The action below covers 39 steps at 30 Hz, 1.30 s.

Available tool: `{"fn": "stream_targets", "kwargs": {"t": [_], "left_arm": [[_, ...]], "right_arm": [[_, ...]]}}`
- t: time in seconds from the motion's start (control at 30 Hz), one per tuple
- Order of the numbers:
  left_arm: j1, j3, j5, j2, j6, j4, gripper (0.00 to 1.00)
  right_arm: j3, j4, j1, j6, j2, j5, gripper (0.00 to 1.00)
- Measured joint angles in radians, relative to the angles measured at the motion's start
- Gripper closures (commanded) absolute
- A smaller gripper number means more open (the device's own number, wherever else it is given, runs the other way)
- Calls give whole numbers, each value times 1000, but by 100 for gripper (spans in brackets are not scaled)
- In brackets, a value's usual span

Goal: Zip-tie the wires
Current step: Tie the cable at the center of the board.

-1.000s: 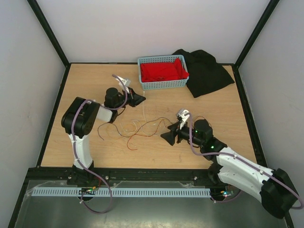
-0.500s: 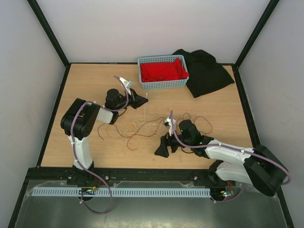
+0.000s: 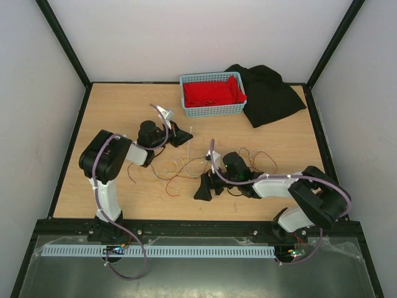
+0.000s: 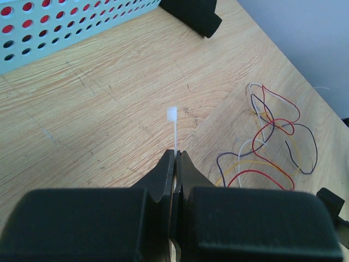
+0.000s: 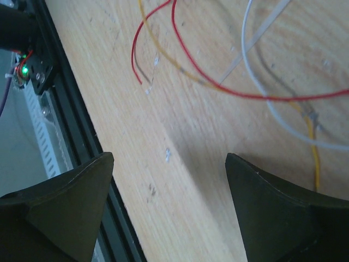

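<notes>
The wires [image 3: 186,166] lie in a loose curly tangle of red, yellow, white and dark strands in the middle of the table. In the left wrist view they [image 4: 272,142] sit to the right of my closed fingers. My left gripper [image 3: 183,138] [image 4: 177,154] is shut on the zip tie [image 4: 175,131], a thin whitish strip that sticks out ahead with its square head over the wood. My right gripper [image 3: 201,189] [image 5: 169,164] stands wide open just above bare wood near the table's front edge. The wires [image 5: 218,82] run a little ahead of its tips.
A light blue basket [image 3: 213,110] holding red cloth stands at the back centre, with a black cloth [image 3: 270,93] to its right. The black front rail [image 5: 60,109] of the table runs close beside my right gripper's left finger.
My right arm has swung left and down toward the table's front edge, and its jaws have opened wider. My left gripper has shifted slightly toward the wires, still holding the zip tie.
</notes>
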Motion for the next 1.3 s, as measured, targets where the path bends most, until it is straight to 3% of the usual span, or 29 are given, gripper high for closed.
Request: {"fn": "stream_targets", "kwargs": {"t": [0.47, 0.73, 0.93, 1.3], "left_arm": [[-7, -76, -87, -68, -4, 2, 100], [-16, -97, -103, -71, -11, 2, 100], [-17, -103, -109, -71, -25, 2, 100], [-20, -113, -117, -71, -80, 2, 100]], "right_arm": [[338, 15, 0, -77, 326, 69, 4], [533, -72, 0, -137, 451, 79, 2], [505, -140, 0, -173, 390, 99, 0], [314, -158, 0, -313, 93, 129, 3]]}}
